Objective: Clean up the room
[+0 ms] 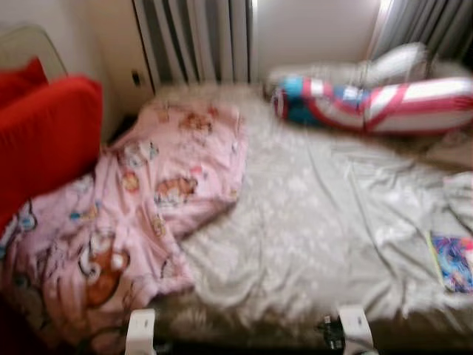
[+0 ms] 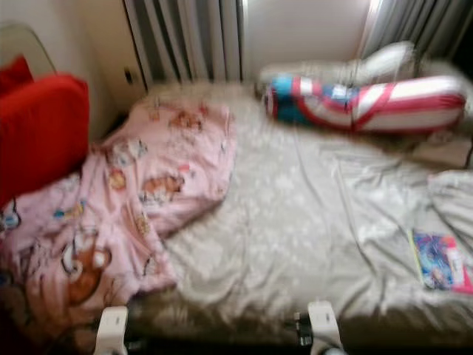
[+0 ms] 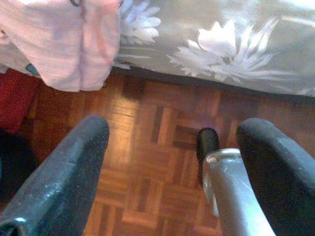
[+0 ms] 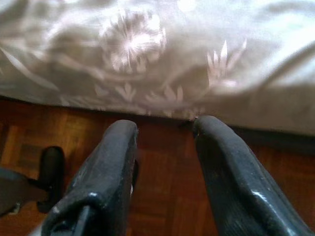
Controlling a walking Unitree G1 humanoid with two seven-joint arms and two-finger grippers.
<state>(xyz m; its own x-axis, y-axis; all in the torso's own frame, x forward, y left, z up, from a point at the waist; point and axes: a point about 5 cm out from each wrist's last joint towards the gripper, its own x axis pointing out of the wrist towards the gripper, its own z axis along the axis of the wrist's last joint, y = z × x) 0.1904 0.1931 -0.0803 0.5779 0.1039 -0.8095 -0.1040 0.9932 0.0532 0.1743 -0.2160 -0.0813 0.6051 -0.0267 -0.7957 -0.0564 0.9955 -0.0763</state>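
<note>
The left gripper [image 3: 172, 162] hangs low over the parquet floor [image 3: 147, 147] just off the bed's near edge, its two black fingers [image 3: 64, 172] spread wide apart with nothing between them. A silver part of the robot crosses the gap in that wrist view, hiding some floor. Ahead of it, the pink blanket [image 3: 64, 39] droops over the bed's side beside the grey sheet printed with white flowers [image 3: 221, 44]. A dark red shape at the frame's edge cannot be identified.

The right gripper [image 4: 165, 172] also hangs by the bed's edge above the floor, its fingers [image 4: 106, 167] apart and empty, their tips close to the overhanging sheet [image 4: 147, 54]. A dark rounded piece beside it is too blurred to name.

From the head camera, everything is blurred. Two white parts of the robot poke up at the bottom edge, cut off. The bed [image 1: 318, 214] lies ahead, its sheet rumpled. The pink cartoon-print blanket [image 1: 140, 200] is bunched over the left half, its lower end running out of the frame. A red cushion [image 1: 44, 133] stands against it at the left, partly cut off. At the far end lies a long red, white and blue striped bolster [image 1: 384, 103] with a pale pillow [image 1: 384, 66] behind it. A colourful book [image 2: 440, 259] lies flat near the right edge; its cover cannot be read. Curtains [image 1: 199, 37] hang behind.
</note>
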